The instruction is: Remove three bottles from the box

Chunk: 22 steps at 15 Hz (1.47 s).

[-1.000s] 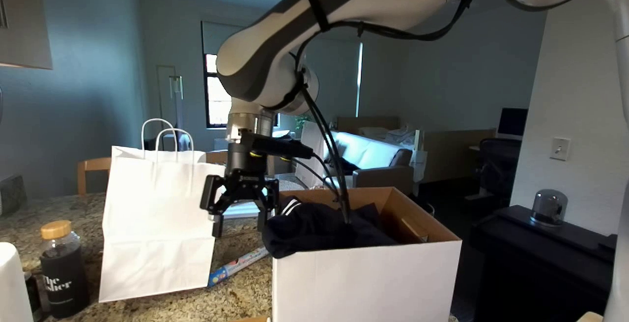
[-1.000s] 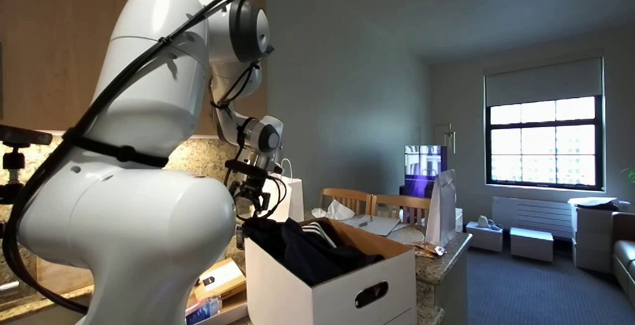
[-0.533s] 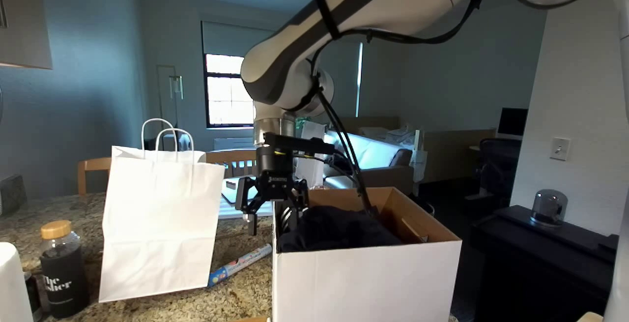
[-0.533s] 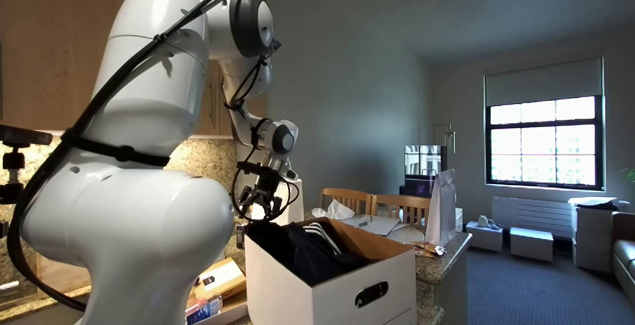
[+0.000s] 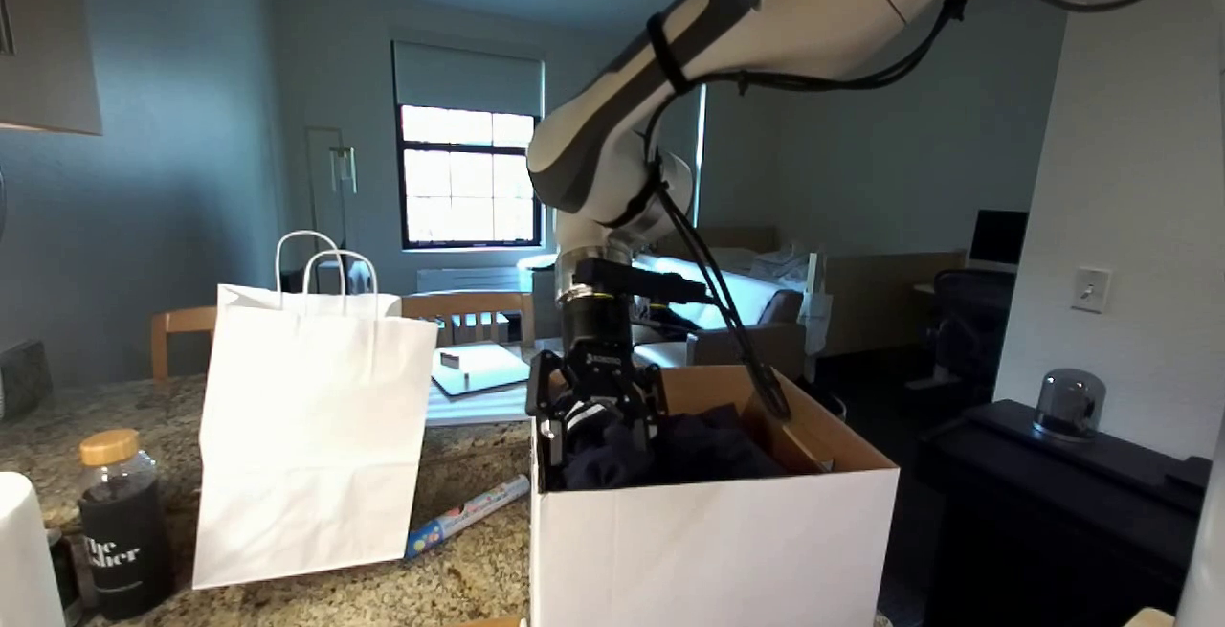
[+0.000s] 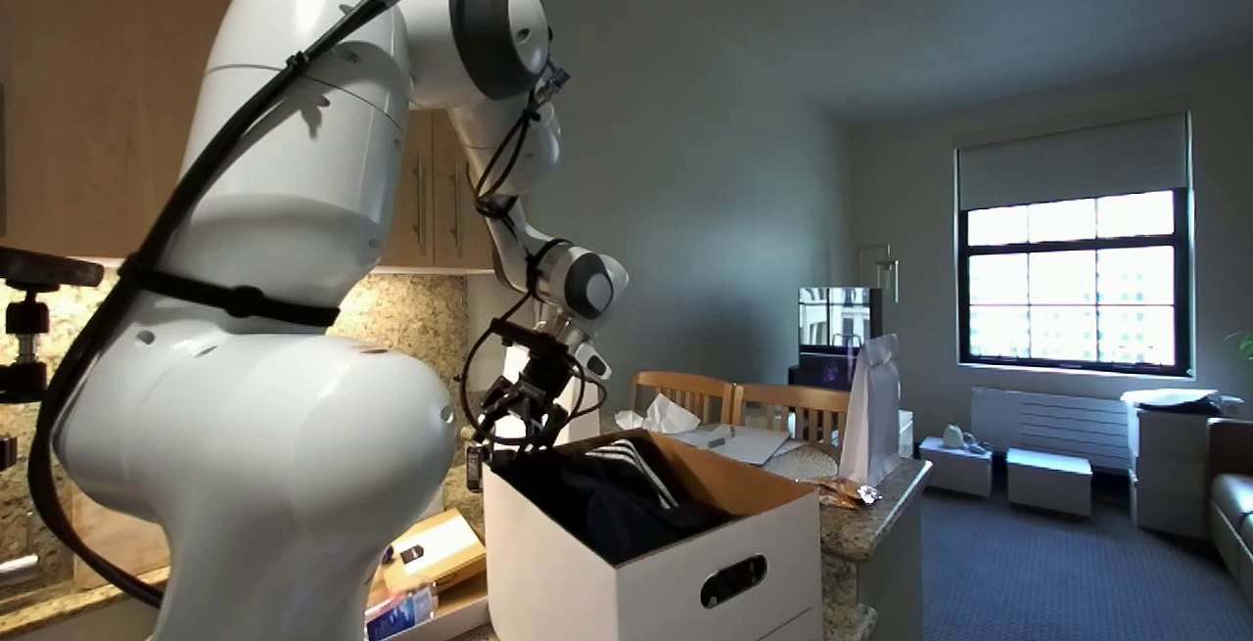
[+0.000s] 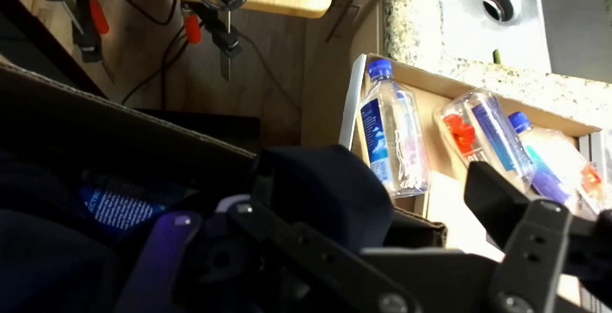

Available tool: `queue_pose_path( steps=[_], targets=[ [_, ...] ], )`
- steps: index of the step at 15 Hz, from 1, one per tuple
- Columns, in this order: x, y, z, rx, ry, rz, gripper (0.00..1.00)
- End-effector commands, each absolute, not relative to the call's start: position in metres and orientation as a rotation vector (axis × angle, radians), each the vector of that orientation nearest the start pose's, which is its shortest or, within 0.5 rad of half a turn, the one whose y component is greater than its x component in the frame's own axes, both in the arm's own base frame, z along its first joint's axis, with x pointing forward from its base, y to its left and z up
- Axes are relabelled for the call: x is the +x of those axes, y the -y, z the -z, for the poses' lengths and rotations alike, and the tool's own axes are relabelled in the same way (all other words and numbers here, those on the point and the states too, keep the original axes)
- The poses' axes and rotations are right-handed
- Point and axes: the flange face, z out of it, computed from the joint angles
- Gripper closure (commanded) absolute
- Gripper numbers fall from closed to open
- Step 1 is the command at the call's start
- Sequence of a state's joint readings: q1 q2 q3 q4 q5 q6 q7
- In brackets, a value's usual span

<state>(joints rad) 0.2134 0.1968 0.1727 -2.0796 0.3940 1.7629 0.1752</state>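
Gaping wide — gripping nothing — the tool (image 5: 598,452) hangs at one corner of the white box (image 5: 708,550).

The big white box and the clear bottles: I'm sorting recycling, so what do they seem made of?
Big white box: likely corrugated cardboard, matte, brown inside; its edge looks ribbed in the wrist view.
Clear bottles: probably plastic, glossy; see-through with bright highlights, though glass can't be ruled out.

In an exterior view: flask (image 5: 124,531) left of paper bag (image 5: 311,436) on the worktop (image 5: 469,584); tube (image 5: 469,517) between bag and box (image 5: 708,550); garment (image 5: 708,445) in the box, tool (image 5: 598,450) at the box's left edge. In the wrist view: bottle (image 7: 394,134) along the carton's (image 7: 354,98) left wall, two further bottles (image 7: 499,131) to its right, sink (image 7: 464,12) beyond.
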Motion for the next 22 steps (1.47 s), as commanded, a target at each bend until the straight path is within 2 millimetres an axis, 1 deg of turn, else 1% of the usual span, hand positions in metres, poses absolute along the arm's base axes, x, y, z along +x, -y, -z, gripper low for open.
queue_pose_path(
  steps=[1, 3, 4, 5, 7, 9, 11, 13, 15, 17, 19, 21, 22],
  targets=[
    [0.482, -0.172, -0.293, -2.659, -0.129, -0.782, 0.0],
    [0.496, -0.144, -0.298, -2.637, -0.226, -0.666, 0.0],
    [0.502, -0.134, -0.3, -2.63, -0.271, -0.603, 0.0],
    [0.508, -0.127, -0.3, -2.627, -0.324, -0.533, 0.0],
    [0.514, -0.124, -0.302, -2.671, -0.372, -0.415, 0.0],
    [0.507, -0.135, -0.312, -2.751, -0.366, -0.251, 0.0],
    [0.491, -0.146, -0.327, -2.822, -0.393, -0.139, 0.0],
    [0.468, -0.154, -0.349, -2.864, -0.456, -0.022, 0.0],
    [0.445, -0.158, -0.374, -2.886, -0.563, 0.068, 0.0],
    [0.431, -0.152, -0.401, -2.891, -0.71, 0.064, 0.0],
    [0.425, -0.144, -0.424, -2.897, -0.828, 0.047, 0.0],
    [0.426, -0.138, -0.438, -2.933, -0.924, 0.012, 0.0],
    [0.429, -0.135, -0.441, -2.962, -0.945, -0.022, 0.0]
  ],
)
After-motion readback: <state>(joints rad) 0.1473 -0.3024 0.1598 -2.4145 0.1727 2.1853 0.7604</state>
